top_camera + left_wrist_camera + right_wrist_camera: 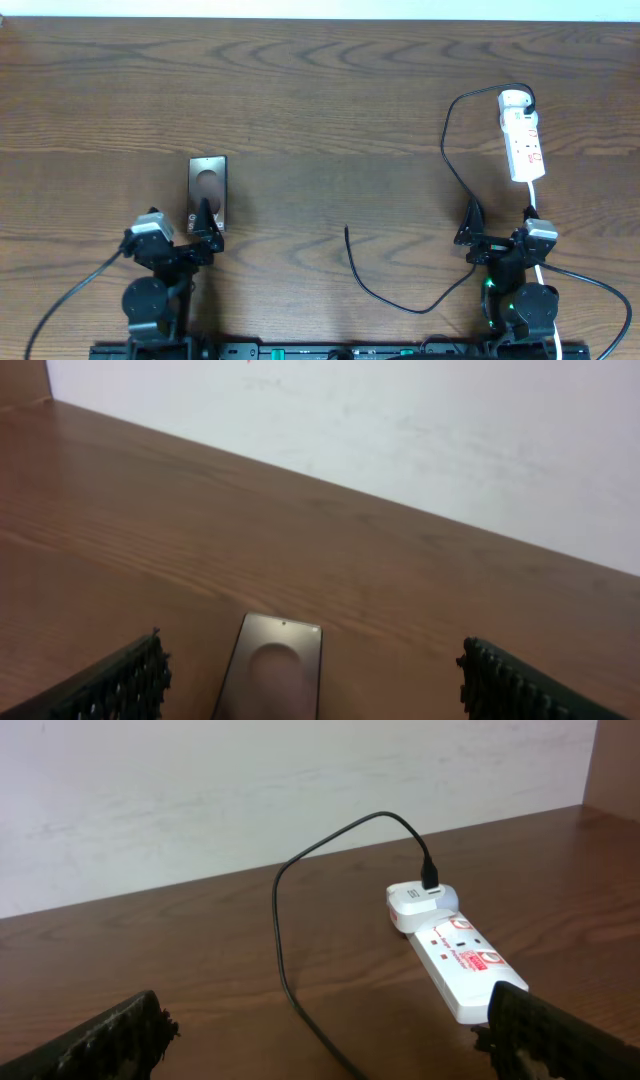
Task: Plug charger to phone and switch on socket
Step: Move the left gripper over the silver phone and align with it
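Observation:
The phone (208,188) lies flat on the left of the wooden table, greyish screen up with a round darker patch. My left gripper (195,228) is open at its near end; in the left wrist view the phone (275,670) lies between the spread fingers (310,680). The white socket strip (522,135) lies at the right. The black charger cable (447,140) loops from its far end down past my open, empty right gripper (498,225) to a free tip (347,231). The right wrist view shows the strip (455,955), the cable (285,920) and the fingers (330,1035).
A white adapter (514,100) sits in the strip's far end with the cable's black connector in it. The strip's white cord (537,205) runs toward the right arm base. A pale wall (400,420) stands behind the table's far edge.

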